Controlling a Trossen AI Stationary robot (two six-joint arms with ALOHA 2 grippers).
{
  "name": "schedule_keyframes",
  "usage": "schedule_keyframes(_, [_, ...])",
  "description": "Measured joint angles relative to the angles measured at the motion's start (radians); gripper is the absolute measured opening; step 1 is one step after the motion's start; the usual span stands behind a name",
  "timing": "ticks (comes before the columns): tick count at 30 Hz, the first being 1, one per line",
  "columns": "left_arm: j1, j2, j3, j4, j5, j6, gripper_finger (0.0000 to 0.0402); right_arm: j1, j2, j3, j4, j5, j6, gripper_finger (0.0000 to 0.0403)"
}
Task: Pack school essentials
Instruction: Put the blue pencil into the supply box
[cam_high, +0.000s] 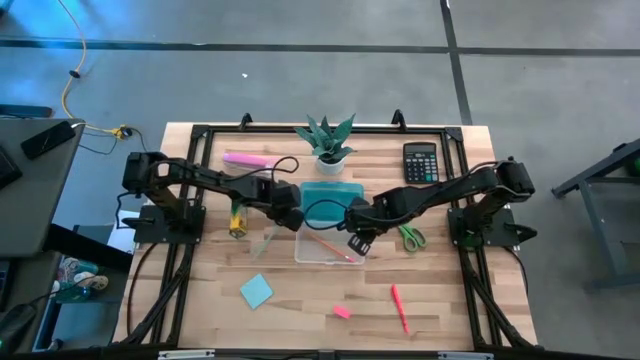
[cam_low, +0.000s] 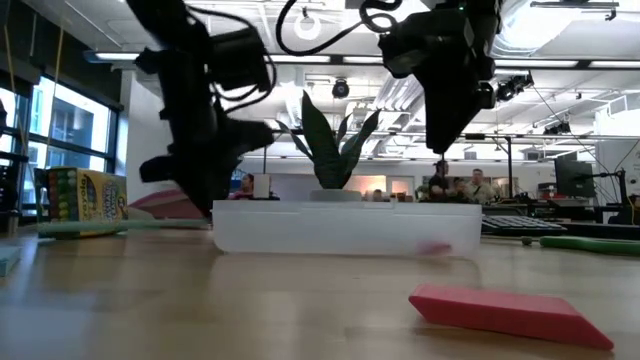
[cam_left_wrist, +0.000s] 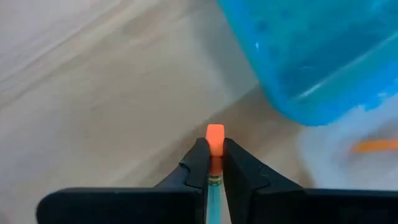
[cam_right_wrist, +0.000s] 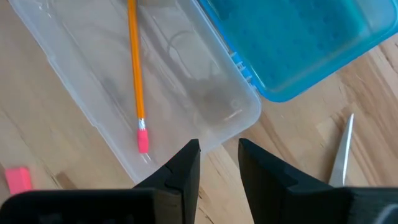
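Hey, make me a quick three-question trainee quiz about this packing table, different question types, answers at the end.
1. True or false: the clear box already holds an orange pencil.
2. Multiple choice: the left pincer grips A) scissors, B) a green pencil, C) nothing.
3. Short answer: is the right pincer open or shut, and over what?

Key: 1. True. 2. B, the green pencil, its orange eraser end poking out past the fingertips. 3. Open and empty, above the box's edge by the blue lid, with the scissors lying on the table nearby.
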Motion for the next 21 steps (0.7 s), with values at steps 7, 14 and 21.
schedule_keyframes(7, [0.001,-0.001,0.124,-0.142,-0.059,0.042,0.0017,0.001,-0.048,0.0,-0.032,0.015,0.004,0.0098])
schedule_keyframes(14, [0.003,-0.002,0.266,-0.239,-0.116,0.112,0.0017,0.001,-0.165,0.0,-0.044,0.072,0.027,0.0098])
schedule_keyframes(21, [-0.015,-0.004,0.391,-0.19,-0.101,0.198,0.0017,0.001,-0.286,0.0,-0.057,0.13,0.04,0.0098])
